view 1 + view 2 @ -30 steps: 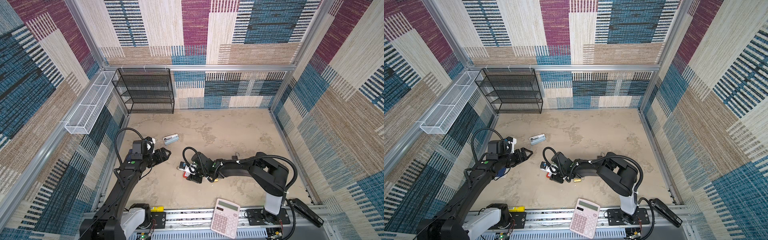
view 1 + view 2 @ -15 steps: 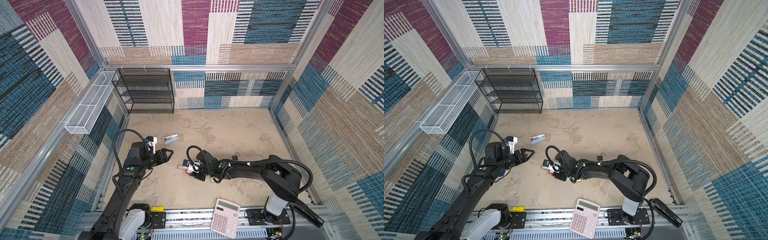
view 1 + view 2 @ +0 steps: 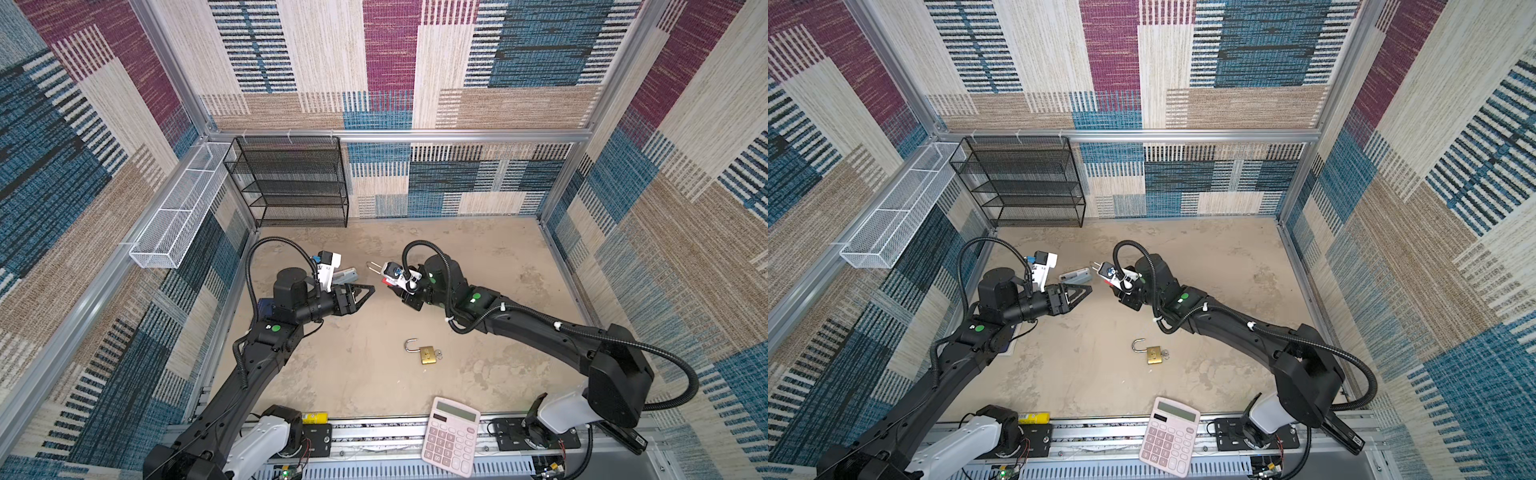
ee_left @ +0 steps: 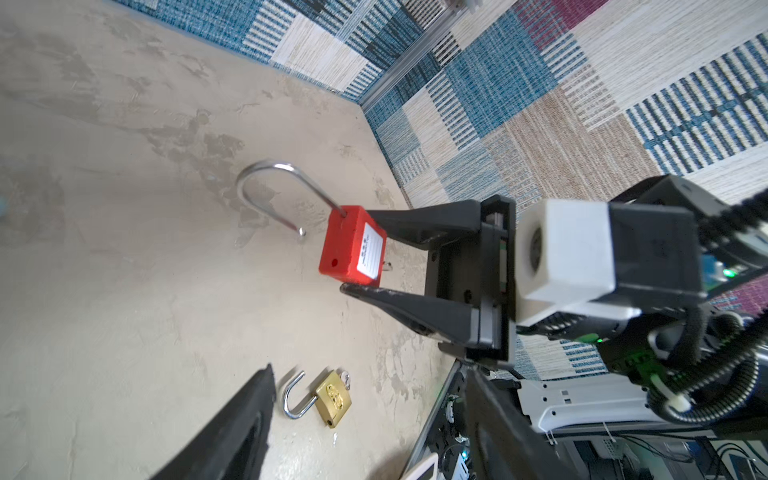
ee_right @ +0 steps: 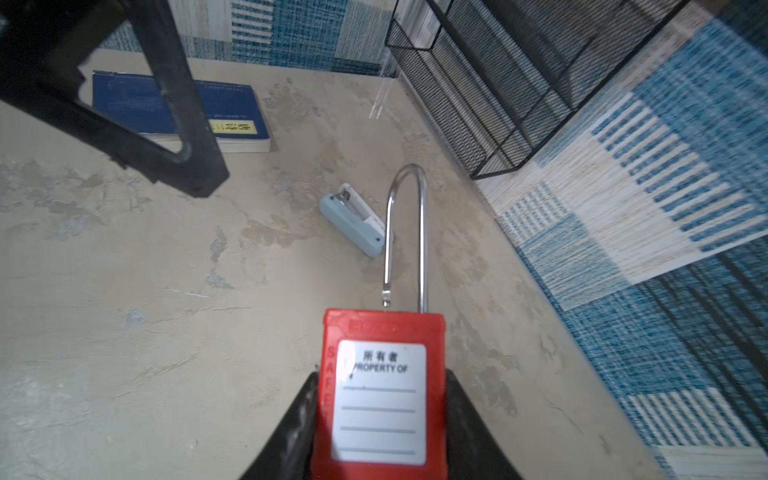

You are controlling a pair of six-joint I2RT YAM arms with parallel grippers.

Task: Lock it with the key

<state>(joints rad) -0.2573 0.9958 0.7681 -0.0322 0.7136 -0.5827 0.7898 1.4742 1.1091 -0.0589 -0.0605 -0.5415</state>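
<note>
red padlock [image 5: 380, 395] clenched in the right gripper [image 4: 356, 250]
body between the jaws, open shackle pointing left; the left gripper [image 3: 366, 290] stands released just left of it; a brass padlock [image 3: 427, 354] lies nearer.

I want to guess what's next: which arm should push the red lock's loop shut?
Probably left. The left gripper is open, empty and near the shackle; the right gripper is busy clamping the red padlock.
</note>
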